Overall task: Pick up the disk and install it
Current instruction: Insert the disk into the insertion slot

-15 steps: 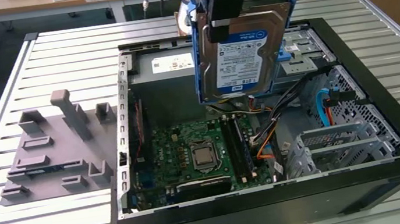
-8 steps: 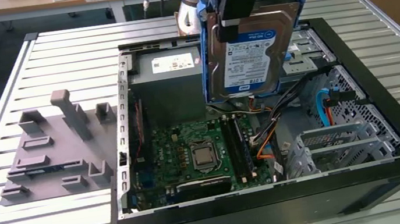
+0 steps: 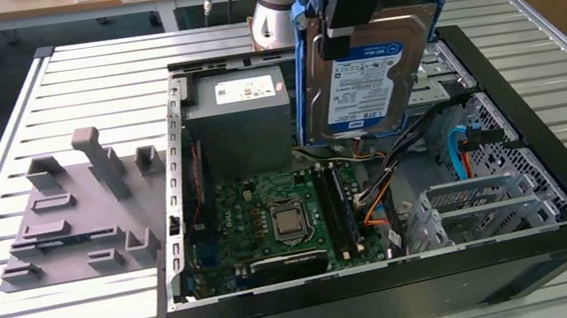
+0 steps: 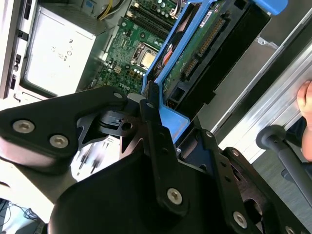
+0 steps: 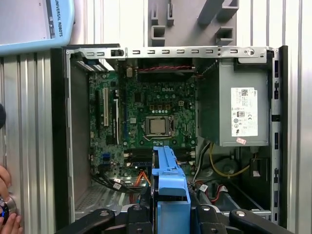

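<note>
Blue-framed disk [image 3: 367, 80] hangs upright, long axis vertical, clamped in the gripper [image 3: 344, 29] above the case's [image 3: 393, 302] far end.

Not much here you can actually read, tbh. The disk [image 3: 399, 32] clamped in the claw [image 3: 345, 29] has a blue-and-white label [image 3: 362, 85] on its face right under the claw, with rows of print too small to make out. Off to the side of the claw, the grey metal box [image 3: 240, 127] carries a small white sticker [image 3: 244, 91] with tiny dark print and symbols. In the first wrist view, the motherboard [image 5: 151, 109] ahead of the claw has white lettering above the CPU socket [image 5: 157, 126]. The teach pendant's pale blue edge [image 5: 29, 27] has a strip of dark capitals.
</note>
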